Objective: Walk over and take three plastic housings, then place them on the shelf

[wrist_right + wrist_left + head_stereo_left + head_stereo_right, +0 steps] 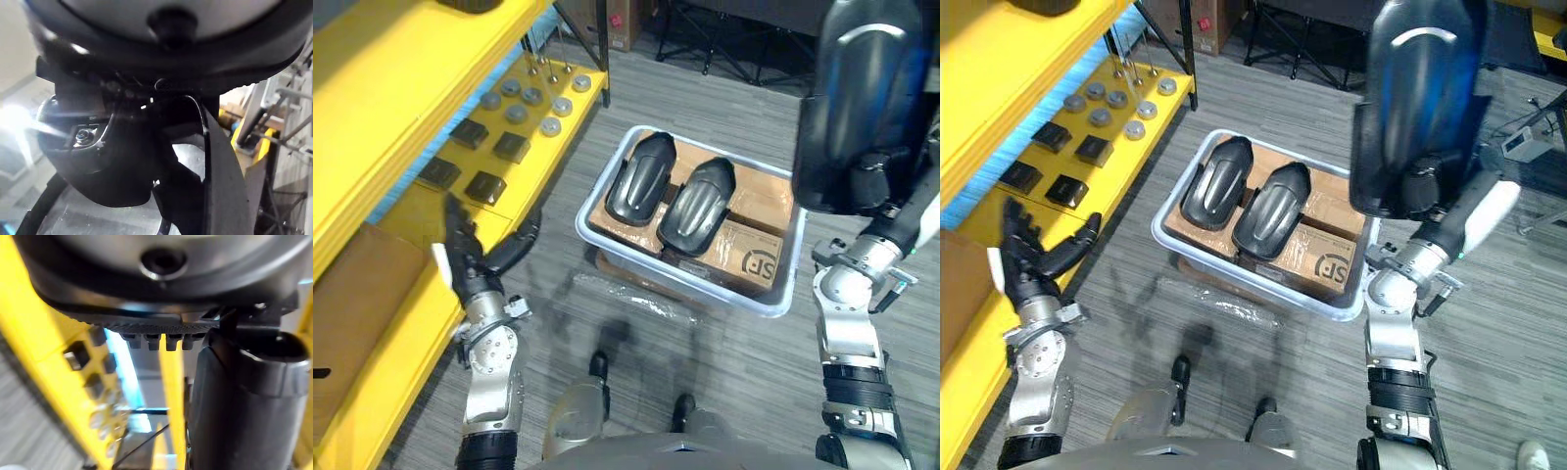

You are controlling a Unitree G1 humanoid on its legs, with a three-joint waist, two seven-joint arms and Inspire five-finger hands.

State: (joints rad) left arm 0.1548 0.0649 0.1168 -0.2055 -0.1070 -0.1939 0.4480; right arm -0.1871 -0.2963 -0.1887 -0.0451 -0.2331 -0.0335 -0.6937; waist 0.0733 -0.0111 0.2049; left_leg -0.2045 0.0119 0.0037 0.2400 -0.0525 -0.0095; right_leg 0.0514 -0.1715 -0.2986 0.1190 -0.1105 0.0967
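My right hand [873, 184] carries one plastic housing [862, 88] high above the grey bin [773, 299]. Its fingers look curled on the lower edge, though the shell hides most of them. A second housing [641, 176] and a third housing [697, 204] lie side by side in the bin on cardboard boxes [759, 201]. My left hand [465, 253], fingers straight and apart, holds nothing beside the yellow shelf [421, 323]. I should swing the held housing across slowly and keep it level. I should choose a bare stretch away from the black square parts [485, 186] and grey discs [551, 125], and loosen only once it rests.
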